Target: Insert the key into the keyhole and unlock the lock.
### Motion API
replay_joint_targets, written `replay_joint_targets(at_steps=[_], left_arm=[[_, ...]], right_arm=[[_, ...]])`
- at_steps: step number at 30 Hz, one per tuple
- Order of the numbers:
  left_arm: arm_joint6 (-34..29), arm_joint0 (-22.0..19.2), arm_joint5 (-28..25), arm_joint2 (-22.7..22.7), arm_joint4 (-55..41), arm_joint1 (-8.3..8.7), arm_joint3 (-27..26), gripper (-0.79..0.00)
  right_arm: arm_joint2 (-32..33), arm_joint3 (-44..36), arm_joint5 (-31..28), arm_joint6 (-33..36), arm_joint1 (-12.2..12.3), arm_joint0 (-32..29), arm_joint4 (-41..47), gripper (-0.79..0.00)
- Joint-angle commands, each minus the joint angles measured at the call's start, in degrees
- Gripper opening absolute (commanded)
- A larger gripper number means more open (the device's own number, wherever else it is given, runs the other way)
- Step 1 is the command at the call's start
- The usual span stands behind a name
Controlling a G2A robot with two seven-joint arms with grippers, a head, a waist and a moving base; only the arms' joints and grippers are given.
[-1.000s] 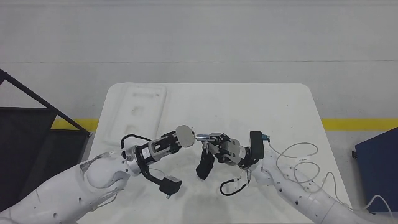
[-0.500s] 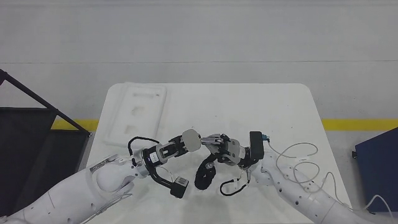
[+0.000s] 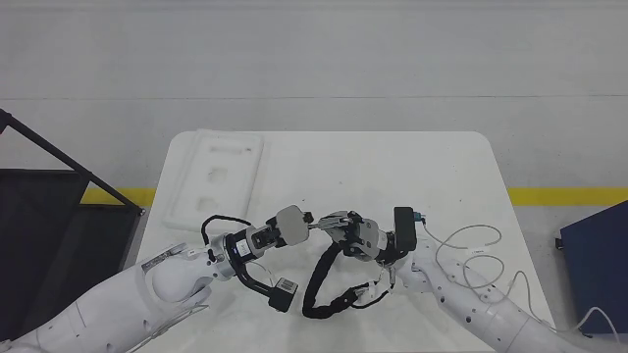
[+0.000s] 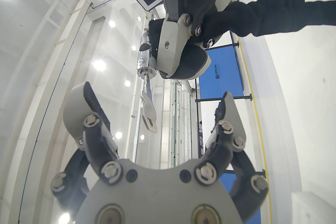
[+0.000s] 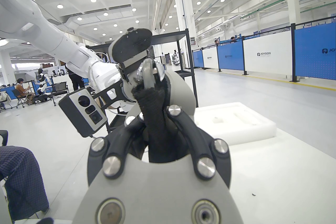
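Looking down from the top view first: we've got the left tool (image 3: 300, 223) and the right tool (image 3: 341, 231) tip to tip, nearly touching, over the near part of the bench (image 3: 442, 176). The lock (image 3: 316, 294) is clamped in the right tool, and its black sleeved cable droops away from that tool in a loop onto the bench. A white foam tray (image 3: 218, 181) sits well apart from both tools, off past the left one.

Left wrist view next: the left tool (image 4: 157, 101) has its fingers spread wide apart. The key (image 4: 148, 110) hangs in the gap between them, and as far as we can see neither pad touches it. Its blade runs into the lock's shiny silver end (image 4: 145, 71), right off the tip of the right tool (image 4: 178, 62), which is squeezed tight on the black sleeve.

Right wrist view: the right tool (image 5: 155, 93) is closed on the lock (image 5: 155, 114), sleeve running up between its fingers and the silver end poking out past the tips. One dark pad (image 5: 134, 46) of the left tool sits just beyond that end. Foam tray (image 5: 236, 117) is farther out on the bench (image 5: 288, 170). We can't make out the key clearly here.
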Motion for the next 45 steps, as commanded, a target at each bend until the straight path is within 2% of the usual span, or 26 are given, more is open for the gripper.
replay_joint_targets(at_steps=[1, 7, 14, 18, 22, 27, 34, 39, 44, 45], left_arm=[[0.0, 0.0, 0.0, 0.0, 0.0, 0.00, 0.0, 0.000], [0.0, 0.0, 0.0, 0.0, 0.0, 0.00, 0.0, 0.000], [0.0, 0.0, 0.0, 0.0, 0.0, 0.00, 0.0, 0.000], [0.0, 0.0, 0.0, 0.0, 0.0, 0.00, 0.0, 0.000], [0.0, 0.0, 0.0, 0.0, 0.0, 0.00, 0.0, 0.000], [0.0, 0.0, 0.0, 0.0, 0.0, 0.00, 0.0, 0.000], [0.0, 0.0, 0.0, 0.0, 0.0, 0.00, 0.0, 0.000], [0.0, 0.0, 0.0, 0.0, 0.0, 0.00, 0.0, 0.000], [0.0, 0.0, 0.0, 0.0, 0.0, 0.00, 0.0, 0.000], [0.0, 0.0, 0.0, 0.0, 0.0, 0.00, 0.0, 0.000]], right_arm=[[1.0, -1.1, 1.3, 2.2, 0.0, -0.5, 0.3, -0.785], [4.8, -2.5, 2.7, 5.8, 0.5, -1.4, -0.1, -0.785], [11.8, -1.5, 3.5, 13.1, 2.1, -2.1, -1.1, -0.785], [14.9, 0.4, 4.8, 24.0, 2.8, -2.4, 2.2, -0.785], [15.7, 1.4, 7.8, 35.9, 2.3, -1.5, 8.2, -0.785], [13.5, 6.5, 9.7, 43.5, 0.2, 1.2, 14.4, -0.785], [6.4, 17.1, 13.8, 51.2, -5.0, 7.1, 15.7, -0.785], [2.6, 23.0, 15.2, 53.6, -8.2, 10.1, 13.5, -0.785], [1.1, 27.0, 15.1, 52.6, -10.5, 11.5, 12.8, -0.785], [0.8, 27.5, 14.6, 52.2, -10.8, 11.8, 11.7, -0.730]])
